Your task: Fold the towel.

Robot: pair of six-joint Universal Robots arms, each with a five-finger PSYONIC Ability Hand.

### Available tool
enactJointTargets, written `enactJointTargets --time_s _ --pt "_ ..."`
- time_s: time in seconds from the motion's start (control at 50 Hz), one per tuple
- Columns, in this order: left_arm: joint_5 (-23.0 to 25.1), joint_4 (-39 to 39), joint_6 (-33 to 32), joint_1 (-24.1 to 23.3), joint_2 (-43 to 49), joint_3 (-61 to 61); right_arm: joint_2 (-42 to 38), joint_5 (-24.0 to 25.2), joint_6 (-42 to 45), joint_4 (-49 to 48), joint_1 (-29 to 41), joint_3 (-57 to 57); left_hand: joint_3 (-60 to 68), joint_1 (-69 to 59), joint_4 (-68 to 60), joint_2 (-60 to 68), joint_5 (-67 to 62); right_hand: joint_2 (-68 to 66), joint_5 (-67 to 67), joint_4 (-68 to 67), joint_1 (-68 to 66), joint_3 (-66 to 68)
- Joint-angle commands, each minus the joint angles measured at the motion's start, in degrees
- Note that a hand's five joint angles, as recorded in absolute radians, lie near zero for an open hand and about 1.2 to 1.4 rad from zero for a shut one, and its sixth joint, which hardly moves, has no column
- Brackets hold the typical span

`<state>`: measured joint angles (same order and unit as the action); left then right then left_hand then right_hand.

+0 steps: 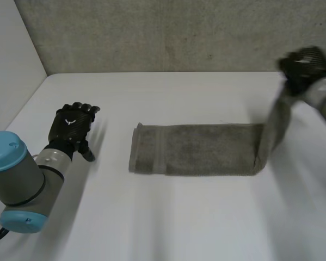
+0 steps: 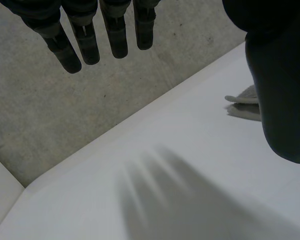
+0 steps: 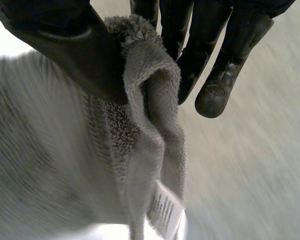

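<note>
While the right hand (image 1: 304,65) is holding 1 end of the towel (image 1: 195,156) up off the white table (image 1: 168,228), the rest of the towel is lying flat as a long grey strip, stretching away from that hand toward the left hand (image 1: 71,126). The raised end is hanging in a steep slope from the right hand down to the table, where the cloth is bending into the flat part. In the right wrist view, the thumb (image 3: 64,50) is pressing a bunched fold of towel against the fingers (image 3: 182,40), so this hand is pinching the cloth at its end. The outer fingers are sticking out nearly straight beyond the fold. A white label (image 3: 166,212) is dangling from the towel's edge below the thumb, and its printing is too small to read.

The left hand is hovering palm-down over the table, well apart from the towel's flat end, with bare table lying between them. In the left wrist view its fingers (image 2: 117,37) are reaching out straight and slightly spread, and its thumb (image 2: 282,95) is standing off to 1 side, so the hand is wide and holding nothing. Just past that thumb, a small corner of the towel is peeking out on the table. Beyond the left hand's fingertips, a grey concrete wall (image 1: 168,32) is rising at the table's back edge.
</note>
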<state>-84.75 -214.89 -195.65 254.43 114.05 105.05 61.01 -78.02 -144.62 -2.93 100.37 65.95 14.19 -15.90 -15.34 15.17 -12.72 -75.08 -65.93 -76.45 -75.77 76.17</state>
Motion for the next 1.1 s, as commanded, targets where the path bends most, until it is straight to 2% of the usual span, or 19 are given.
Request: enactJointTargets --time_s 0.02,0.16,0.18,0.2,0.22,0.24,0.26,0.28,0.36,0.42,0.46,0.52,0.62,0.8,0.88,1.0,1.04,1.08,1.1 --pt "-0.1 0.0 0.0 -0.2 -0.1 0.2 -9.1 0.1 1.4 0.0 21.1 -6.3 -3.5 5.2 4.6 -4.4 12.0 -4.9 -4.1 -3.5 -4.2 3.8" --pt "-0.1 0.0 0.0 -0.3 -0.1 0.2 -16.8 0.1 3.3 -1.5 31.1 -6.3 -3.8 5.5 5.0 -4.8 12.3 -4.9 -4.1 -3.5 -4.2 3.8" --pt "-0.1 0.0 0.0 -0.5 -0.1 0.2 -18.1 -0.1 3.6 -1.9 32.0 -6.3 -3.8 5.5 5.0 -4.8 12.3 3.4 4.2 4.7 4.0 -4.4" --pt "0.0 0.0 -0.1 -0.6 -0.1 0.2 -18.1 -0.1 3.6 -1.9 32.0 -6.3 -3.8 5.5 5.0 -4.8 12.3 3.4 4.3 4.8 4.1 -4.5" --pt "0.0 0.0 -0.1 -0.6 -0.1 0.2 -19.3 -0.6 4.0 -2.2 32.3 -6.3 -3.8 5.5 5.0 -4.8 12.3 24.3 25.1 25.6 24.9 -25.3" --pt "0.0 0.0 0.0 -0.7 -0.1 0.2 -19.8 -1.2 4.1 -2.4 32.4 -6.4 -3.8 5.5 5.0 -4.8 12.3 52.9 53.8 54.3 53.6 -54.0" --pt "0.0 0.0 0.0 -0.8 -0.1 0.3 -19.8 -1.3 4.1 -2.4 32.4 -6.4 -3.8 5.5 5.0 -4.8 12.3 53.2 54.1 54.6 53.9 -54.3" --pt "0.0 0.0 0.0 -0.8 -0.1 0.3 -19.8 -1.7 4.1 -2.3 32.3 -6.4 -3.8 5.5 5.0 -4.8 12.3 65.1 65.9 66.5 65.8 -66.2" --pt "0.0 0.0 0.0 -2.1 -0.4 0.2 -18.9 -2.4 3.4 -2.1 32.3 -6.1 -3.8 5.5 5.0 -4.8 12.3 65.1 65.9 66.5 65.8 -66.2" --pt "0.1 0.0 0.1 -3.7 -2.1 0.2 -14.4 -2.7 1.4 -1.6 31.6 -3.9 -3.8 5.5 5.0 -4.8 12.3 65.1 65.9 66.5 65.8 -66.2" --pt "0.1 0.0 0.2 -4.7 -3.4 0.1 -6.6 -2.8 -2.7 -1.4 28.7 1.4 -3.8 5.5 5.0 -4.8 12.3 65.1 65.9 66.5 65.8 -66.2" --pt "0.1 0.0 0.5 -7.2 -5.2 -0.6 -3.4 -2.7 -5.0 -1.3 25.8 4.6 -3.5 5.2 4.6 -4.4 12.0 65.1 65.9 66.5 65.8 -66.2" --pt "0.3 0.4 4.0 -13.2 -5.7 -4.8 4.0 -1.6 -11.2 -1.7 16.1 18.3 -2.6 4.3 3.8 -3.6 11.2 65.1 65.9 66.5 65.8 -66.2" --pt "0.1 4.9 4.5 -18.8 1.2 -12.9 4.5 3.4 -11.0 -5.8 5.8 29.7 -2.3 4.0 3.4 -3.3 10.8 65.1 65.9 66.5 65.8 -66.2" --pt "-0.2 7.3 4.8 -19.2 4.5 -15.7 1.9 5.2 -11.0 -8.7 3.4 30.5 -2.3 4.0 3.4 -3.3 10.8 48.6 49.4 49.9 49.2 -49.7" --pt "-0.2 7.7 4.8 -19.2 4.9 -15.4 -3.1 6.1 -11.0 -9.7 2.9 28.6 -2.3 4.0 3.4 -3.3 10.8 35.1 35.9 36.4 35.7 -36.1" --pt "-0.2 7.7 4.8 -19.1 4.6 -15.0 -4.3 6.2 -11.7 -10.0 2.2 27.9 -2.3 4.0 3.4 -3.3 10.8 14.7 15.5 16.0 15.3 -15.7" --pt "-0.2 7.8 4.8 -19.2 4.3 -14.8 -4.2 6.2 -12.0 -10.2 1.8 28.1 -2.5 4.2 3.6 -3.4 11.0 3.9 4.7 5.2 4.6 -5.0" --pt "-0.2 7.9 4.9 -19.1 3.9 -14.2 -4.2 6.2 -12.0 -10.2 1.8 28.1 -2.5 4.2 3.6 -3.4 11.0 3.8 4.6 5.1 4.5 -4.9"
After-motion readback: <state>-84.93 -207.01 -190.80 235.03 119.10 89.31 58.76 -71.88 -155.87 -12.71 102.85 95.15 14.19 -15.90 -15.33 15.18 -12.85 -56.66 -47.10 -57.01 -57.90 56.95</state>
